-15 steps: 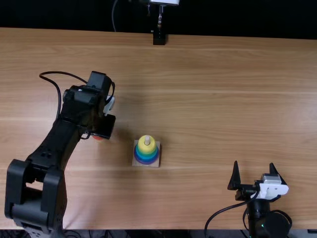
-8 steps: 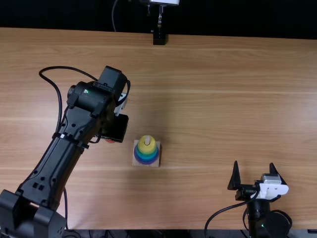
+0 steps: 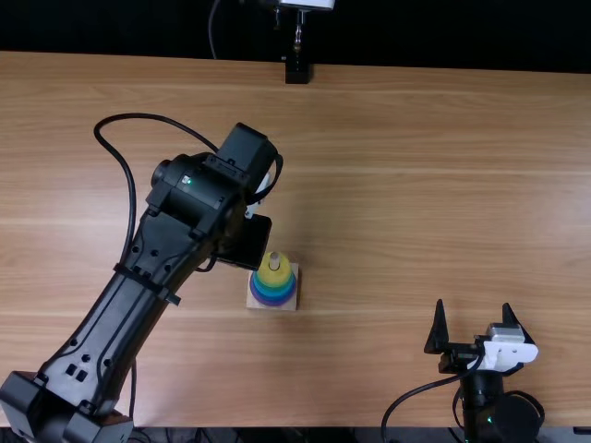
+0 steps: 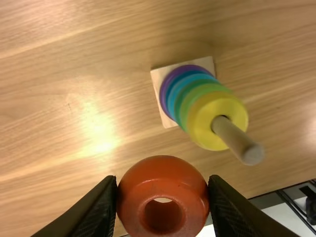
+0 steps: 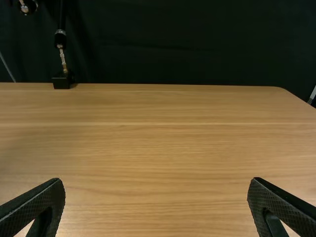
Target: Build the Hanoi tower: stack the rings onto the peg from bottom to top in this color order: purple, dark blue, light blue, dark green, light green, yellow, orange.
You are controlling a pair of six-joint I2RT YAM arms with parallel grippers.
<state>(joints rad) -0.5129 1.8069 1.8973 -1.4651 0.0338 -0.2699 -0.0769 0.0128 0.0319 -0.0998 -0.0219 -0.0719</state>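
The glossy, rounded orange ring [image 4: 163, 173] is near the upright pale wooden peg [image 4: 237, 140], apart from it, pinched between the fingers of the left hand [image 4: 163, 182]. It looks stiff and probably light; the smooth, curved rim could slip or roll if pinched off-centre. Opposite sides of its widest part are the place to grip, leaving the hole free for the peg. The smooth yellow ring [image 4: 205, 116] tops the stack around the peg. Well apart from the peg, over the light brown wooden tabletop [image 3: 416, 185], the right hand [image 3: 474, 309] is wide and empty.

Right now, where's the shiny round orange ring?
In the left wrist view, the orange ring is held between the left gripper's fingers, near the yellow-topped ring stack.
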